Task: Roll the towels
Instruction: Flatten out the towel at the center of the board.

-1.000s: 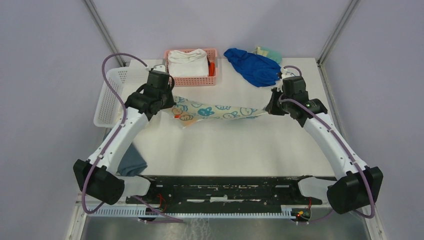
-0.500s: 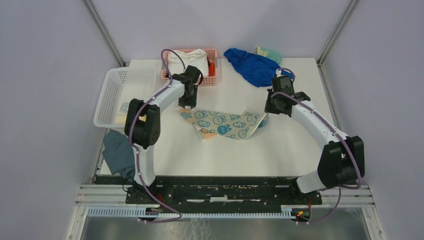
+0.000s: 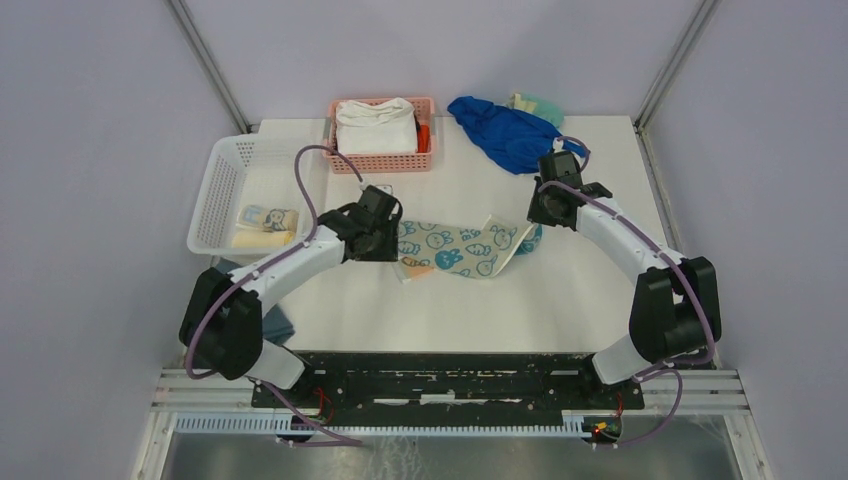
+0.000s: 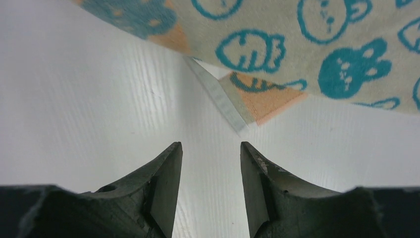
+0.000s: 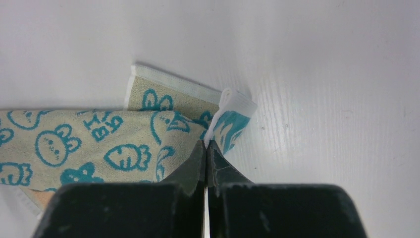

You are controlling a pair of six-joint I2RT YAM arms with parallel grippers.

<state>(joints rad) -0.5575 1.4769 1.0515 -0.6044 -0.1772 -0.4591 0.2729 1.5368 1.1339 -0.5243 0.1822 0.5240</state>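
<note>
White bench (image 3: 600,290) sits between pale purple walls. At the far left stands a white basket (image 3: 205,205). Two rolled towels lie inside it, a printed roll (image 3: 270,217) and a pale yellow roll (image 3: 252,239) touching it on the near side. A grey-blue cloth (image 3: 270,325) lies at the near left edge, partly hidden by the left arm.

Next comes the left pincer (image 4: 210,146). It hangs close over the bench at the left end of the rabbit towel (image 3: 450,247). Its two fingers are spread apart and hold nothing. Only bare bench shows between them. The towel's corner with an orange patch is just ahead of the tips.

At the back stands a pink basket (image 3: 385,163) with a thick white cloth (image 3: 375,128) folded inside.

The rabbit towel lies in the middle of the bench, mostly flat. It is pale with blue rabbit faces. Its right end curls up a little.

The right pincer (image 5: 205,143) is there, its fingers squeezed tight on the towel's right edge. Behind it lies a crumpled blue cloth (image 3: 505,135), with a pale green cloth (image 3: 540,104) at the back edge.
</note>
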